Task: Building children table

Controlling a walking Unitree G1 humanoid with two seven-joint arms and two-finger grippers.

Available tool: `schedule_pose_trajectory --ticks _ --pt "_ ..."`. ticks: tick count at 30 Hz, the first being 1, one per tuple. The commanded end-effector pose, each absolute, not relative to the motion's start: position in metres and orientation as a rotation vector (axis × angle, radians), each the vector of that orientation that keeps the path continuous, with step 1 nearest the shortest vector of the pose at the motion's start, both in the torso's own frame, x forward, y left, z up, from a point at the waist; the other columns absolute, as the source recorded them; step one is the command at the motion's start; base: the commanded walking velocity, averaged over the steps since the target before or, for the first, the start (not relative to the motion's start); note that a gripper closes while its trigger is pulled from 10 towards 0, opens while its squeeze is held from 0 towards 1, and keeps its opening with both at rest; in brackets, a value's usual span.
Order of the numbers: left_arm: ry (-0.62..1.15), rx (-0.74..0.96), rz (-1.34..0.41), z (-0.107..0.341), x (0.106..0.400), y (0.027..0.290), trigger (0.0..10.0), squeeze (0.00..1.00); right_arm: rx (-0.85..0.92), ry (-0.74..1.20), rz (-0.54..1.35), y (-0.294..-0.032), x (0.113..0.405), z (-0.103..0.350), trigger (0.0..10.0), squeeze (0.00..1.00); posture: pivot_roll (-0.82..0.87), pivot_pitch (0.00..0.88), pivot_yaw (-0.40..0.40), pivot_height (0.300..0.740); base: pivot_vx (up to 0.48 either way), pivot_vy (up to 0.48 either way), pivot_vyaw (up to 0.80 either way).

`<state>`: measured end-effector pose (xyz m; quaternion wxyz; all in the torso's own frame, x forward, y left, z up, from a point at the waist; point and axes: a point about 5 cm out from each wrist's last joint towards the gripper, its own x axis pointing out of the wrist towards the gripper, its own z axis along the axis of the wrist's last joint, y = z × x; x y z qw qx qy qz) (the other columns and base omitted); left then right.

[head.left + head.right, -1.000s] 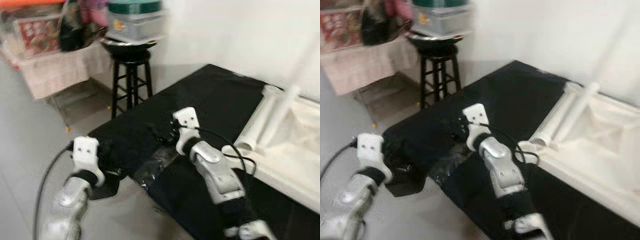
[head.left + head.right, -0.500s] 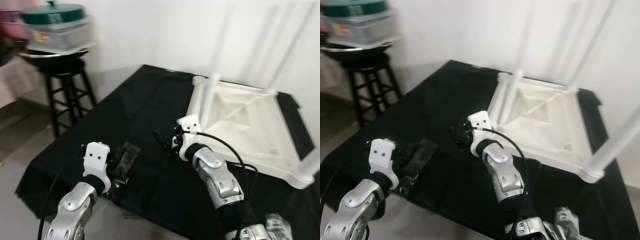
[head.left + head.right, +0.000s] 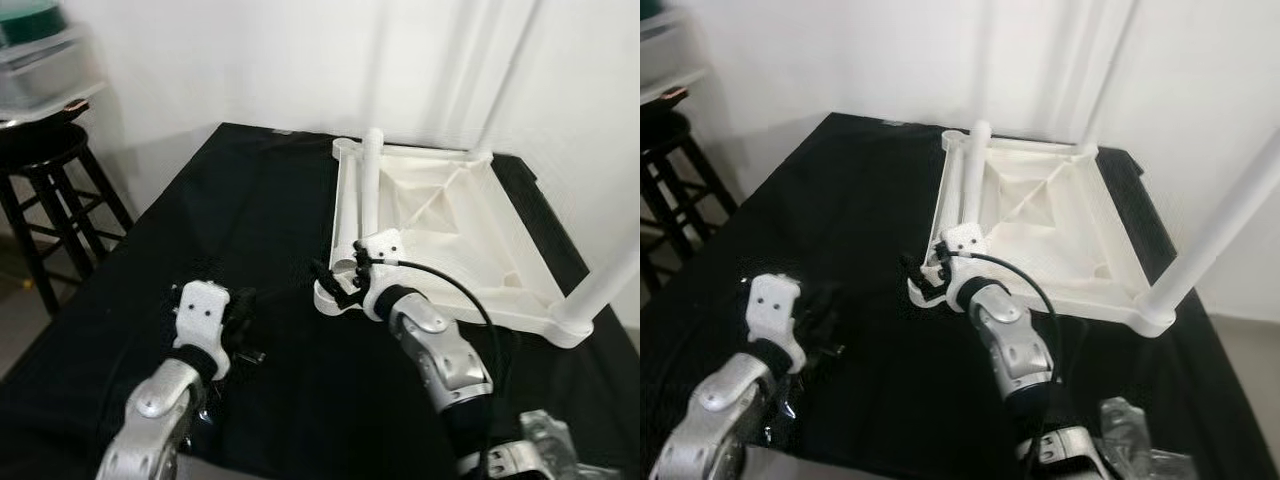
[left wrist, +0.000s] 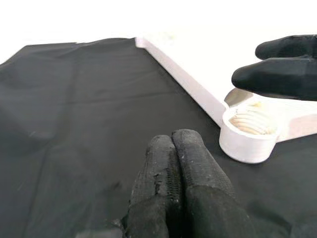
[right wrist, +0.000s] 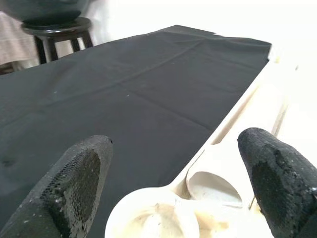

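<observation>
Camera swung: table top [image 3: 440,215] now centre frame. Our right gripper [image 3: 335,283], spread, straddles empty corner socket [image 4: 246,133]; loose leg [image 3: 365,205] just beyond, pointing away. Left gripper [image 4: 181,166] pressed together, farther.

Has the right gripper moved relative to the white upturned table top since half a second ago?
Yes. The right gripper now straddles the table top's near corner socket; earlier it hovered short of it, over the black cloth.
</observation>
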<state>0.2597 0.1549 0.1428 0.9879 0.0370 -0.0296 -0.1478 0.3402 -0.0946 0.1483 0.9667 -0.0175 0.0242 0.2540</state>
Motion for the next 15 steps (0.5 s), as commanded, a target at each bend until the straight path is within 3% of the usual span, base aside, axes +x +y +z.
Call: schedule_pose_trajectory --ticks 1,15 --pt "-0.059 0.093 -0.305 0.1423 0.2589 0.1542 10.0 0.00 -0.033 0.034 0.517 -0.0949 0.3412 0.1505 10.0 0.00 0.01 0.000 -0.066 0.740 0.000 0.000 -0.80" --pt "-0.059 0.120 -0.318 0.1428 0.2594 0.1540 10.0 0.00 -0.022 0.038 0.528 -0.0932 0.3418 0.1504 10.0 0.00 0.02 0.000 -0.061 0.740 0.000 0.000 -0.80"
